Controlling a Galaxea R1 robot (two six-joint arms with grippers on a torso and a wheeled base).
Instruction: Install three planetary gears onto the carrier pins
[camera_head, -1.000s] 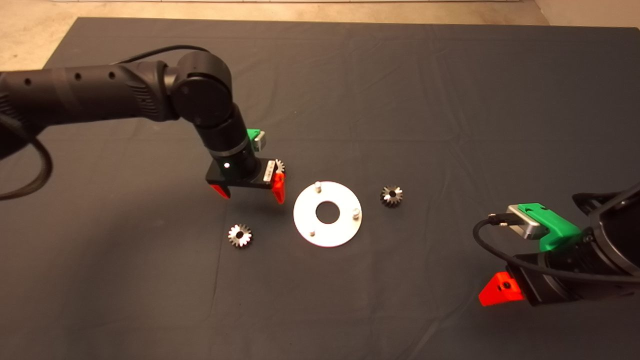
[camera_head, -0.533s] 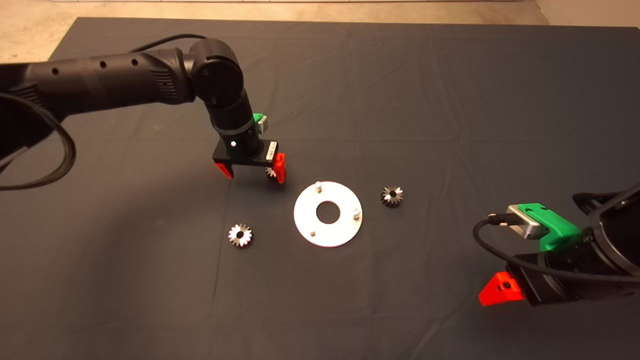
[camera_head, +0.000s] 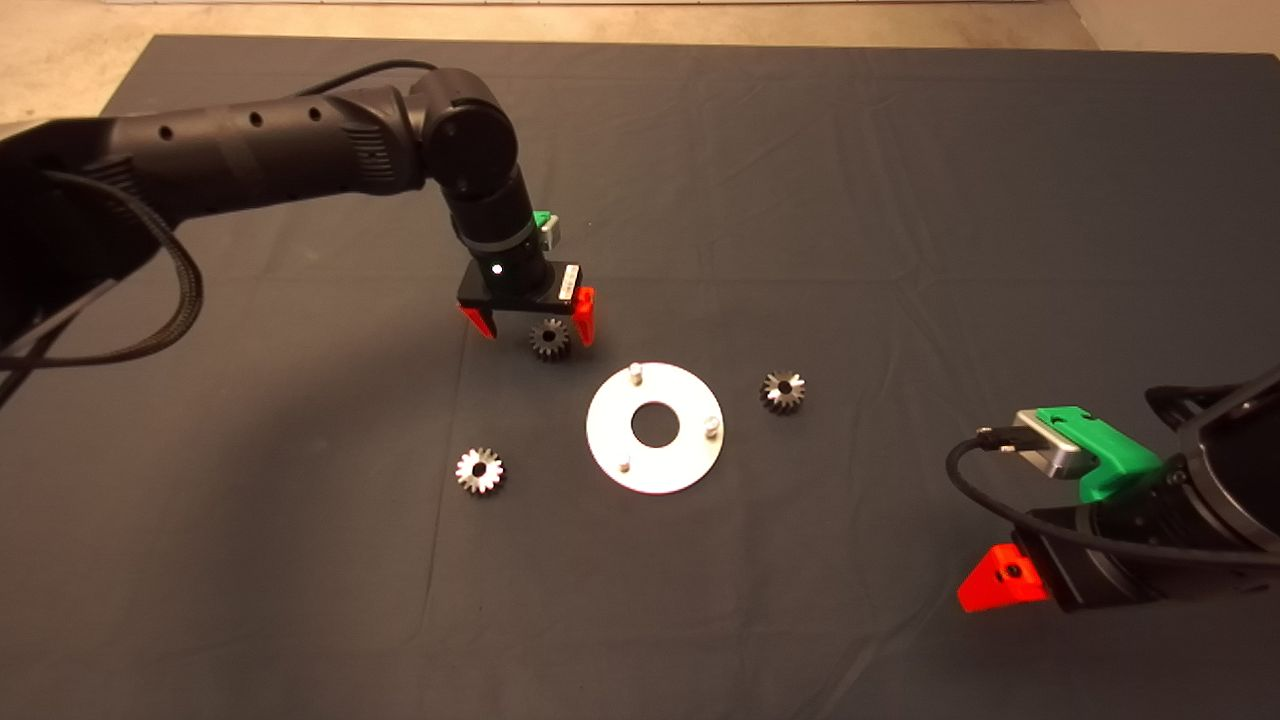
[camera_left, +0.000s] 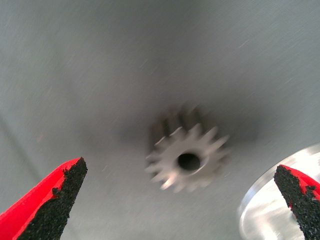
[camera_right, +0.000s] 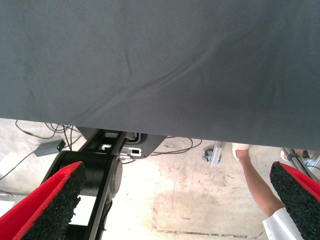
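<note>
The flat silver-white disc (camera_head: 655, 455) lies mid-mat with its three carrier pins standing bare; one pin (camera_head: 635, 374) is at its far edge. Three planetary gears lie on the mat. One gear (camera_head: 550, 339) lies just behind the disc's left side, one (camera_head: 480, 470) lies left of the disc, one (camera_head: 783, 391) lies right of it. My left gripper (camera_head: 537, 325) is open and hovers over the first gear, fingers either side of it. The left wrist view shows that gear (camera_left: 186, 157) between the fingertips (camera_left: 55, 197) and the disc's rim (camera_left: 265, 210). My right gripper (camera_head: 1000, 580) is parked at the lower right, open and empty.
The dark mat (camera_head: 900, 200) covers the table, with bare floor beyond its far edge. The right wrist view shows the mat's edge (camera_right: 150, 75), a robot base (camera_right: 100, 175), cables and a person's leg (camera_right: 257, 185) on the floor.
My left arm has moved right and toward the far side, from just left of the gear behind the disc to over it. The gears, disc and right arm have not moved.
</note>
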